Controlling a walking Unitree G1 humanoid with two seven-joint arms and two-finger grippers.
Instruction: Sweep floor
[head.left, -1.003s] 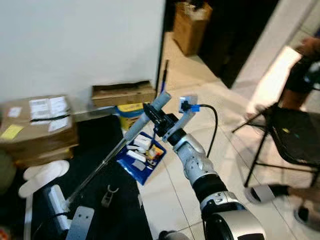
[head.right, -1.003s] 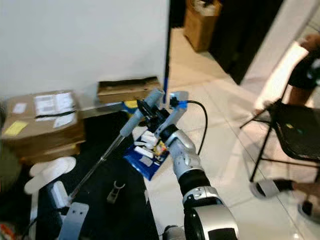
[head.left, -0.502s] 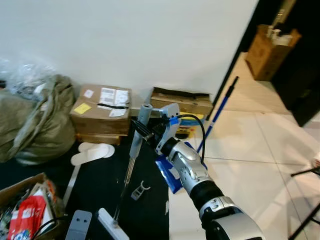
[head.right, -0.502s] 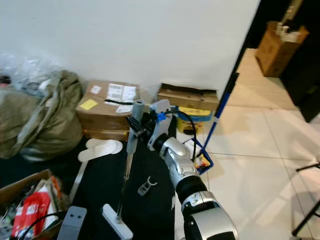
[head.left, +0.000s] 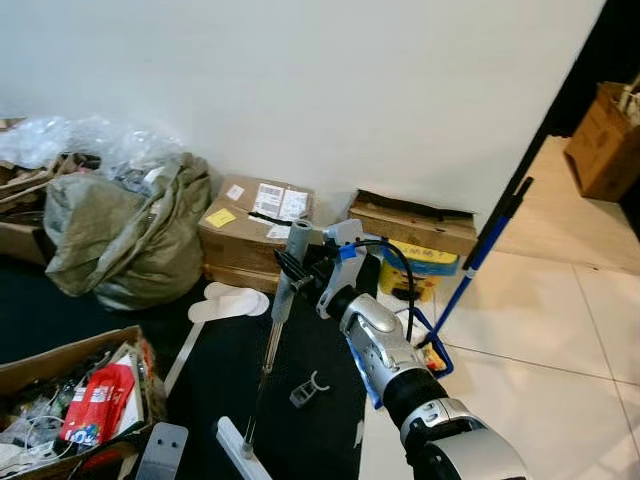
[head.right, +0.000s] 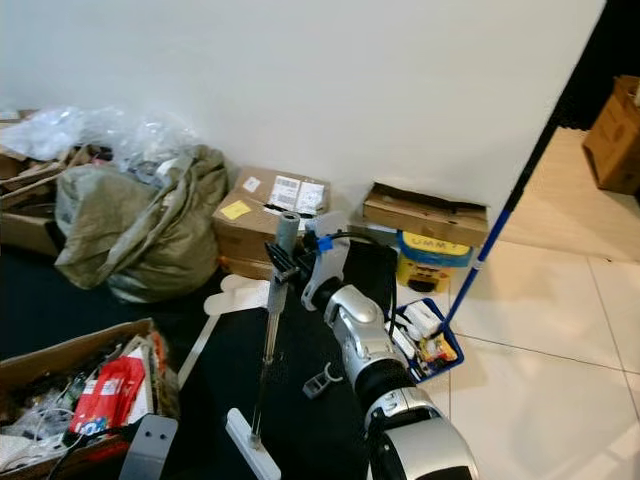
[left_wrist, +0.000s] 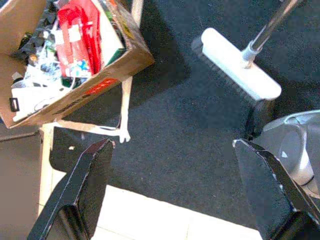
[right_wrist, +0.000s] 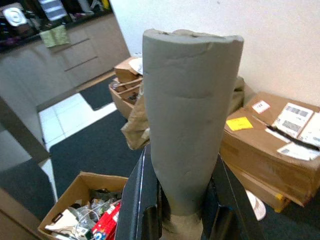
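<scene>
My right gripper (head.left: 291, 268) is shut on the grey foam handle (right_wrist: 187, 125) of a broom, with one black finger (right_wrist: 142, 210) on each side of it. The broom's metal shaft (head.left: 267, 360) runs almost straight down from the grip. Its white brush head (head.left: 240, 455) rests on the black rug (head.left: 310, 340) in front of me. In the left wrist view that brush head (left_wrist: 240, 75) lies ahead of my left gripper (left_wrist: 175, 200). The left gripper hangs low and open above the rug, holding nothing.
An open cardboard box of rubbish (head.left: 75, 400) sits at lower left. An olive bag (head.left: 125, 235), taped boxes (head.left: 255, 220) and white slippers (head.left: 228, 300) line the wall. A blue pole (head.left: 482, 250), a yellow tub (head.left: 425, 262) and a blue tray of items (head.right: 425, 340) stand right. A grey clip (head.left: 308, 387) lies on the rug.
The camera has swung left, bringing the olive bag and the rubbish box into view. The broom has gone from steeply tilted to nearly upright, still held in my right gripper.
</scene>
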